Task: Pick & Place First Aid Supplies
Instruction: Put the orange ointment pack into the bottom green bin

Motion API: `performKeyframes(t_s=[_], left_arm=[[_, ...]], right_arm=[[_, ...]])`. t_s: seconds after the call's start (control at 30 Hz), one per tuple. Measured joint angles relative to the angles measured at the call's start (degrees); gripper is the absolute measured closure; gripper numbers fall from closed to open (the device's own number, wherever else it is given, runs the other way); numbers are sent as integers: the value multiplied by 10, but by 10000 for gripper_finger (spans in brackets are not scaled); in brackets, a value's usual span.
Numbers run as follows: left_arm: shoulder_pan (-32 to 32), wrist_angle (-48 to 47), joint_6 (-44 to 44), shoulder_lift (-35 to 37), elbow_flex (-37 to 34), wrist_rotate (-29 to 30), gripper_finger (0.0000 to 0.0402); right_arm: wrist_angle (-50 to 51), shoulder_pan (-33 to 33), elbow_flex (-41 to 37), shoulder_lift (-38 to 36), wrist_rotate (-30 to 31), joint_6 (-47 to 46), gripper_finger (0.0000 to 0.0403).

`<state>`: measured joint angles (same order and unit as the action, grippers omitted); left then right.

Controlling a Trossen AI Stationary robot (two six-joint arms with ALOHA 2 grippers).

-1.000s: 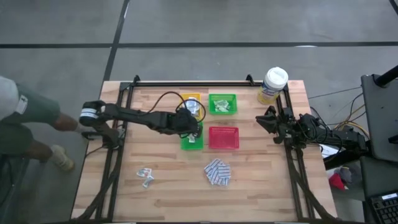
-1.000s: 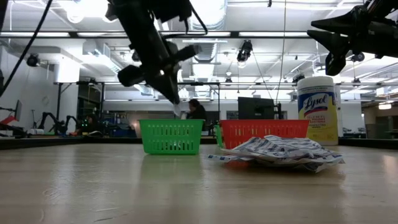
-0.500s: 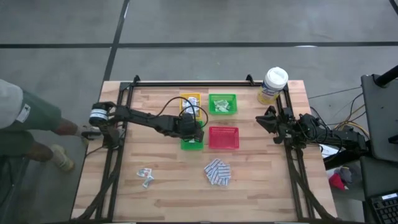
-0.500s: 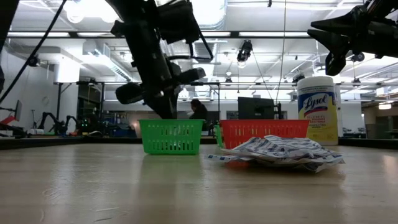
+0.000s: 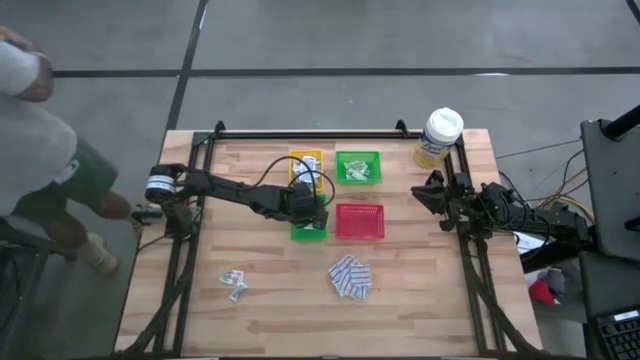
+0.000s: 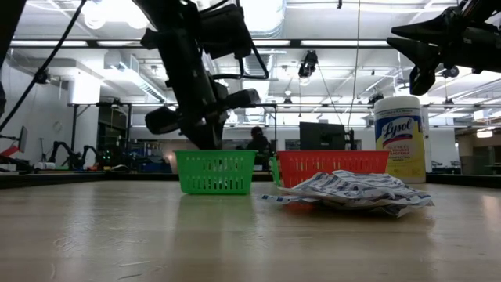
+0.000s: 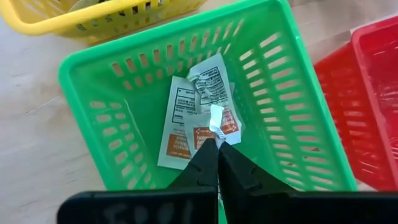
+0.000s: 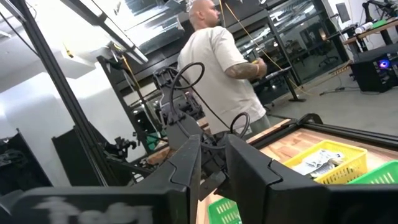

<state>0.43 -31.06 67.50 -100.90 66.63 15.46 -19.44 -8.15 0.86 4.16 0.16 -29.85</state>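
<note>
The left gripper (image 7: pixel 217 148) hangs over the nearer green tray (image 5: pixel 309 226) at the centre of the high view, its fingers pressed tight together; whether the small white packet (image 7: pixel 216 118) at their tips is pinched or only lying just beyond them cannot be told; under it two printed sachets (image 7: pixel 189 115) lie flat on the tray floor, overlapping; the right gripper (image 8: pixel 211 163) waits at the right edge of the table (image 5: pixel 420 310), beside the yellow canister (image 5: pixel 439 136), fingers parted on nothing; the loose supplies sit lower in the high view, a pile of patterned pads (image 5: pixel 351 277) below the red tray (image 5: pixel 359 221) and a few pale strips (image 5: pixel 235 283) at lower left; by their look these packets are light, thin and limp, likely slippery foil or paper, so they would bend and slide rather than resist; a pinch on a raised corner or free edge looks safest, since a flat packet offers little to grasp from above.
</note>
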Motion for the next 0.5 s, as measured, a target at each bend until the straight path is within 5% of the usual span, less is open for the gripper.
performKeyframes(t_s=[0.5], left_arm=[[4, -10, -19, 13, 0, -3, 292]], right_arm=[[0, 0, 0, 0, 0, -2, 323]])
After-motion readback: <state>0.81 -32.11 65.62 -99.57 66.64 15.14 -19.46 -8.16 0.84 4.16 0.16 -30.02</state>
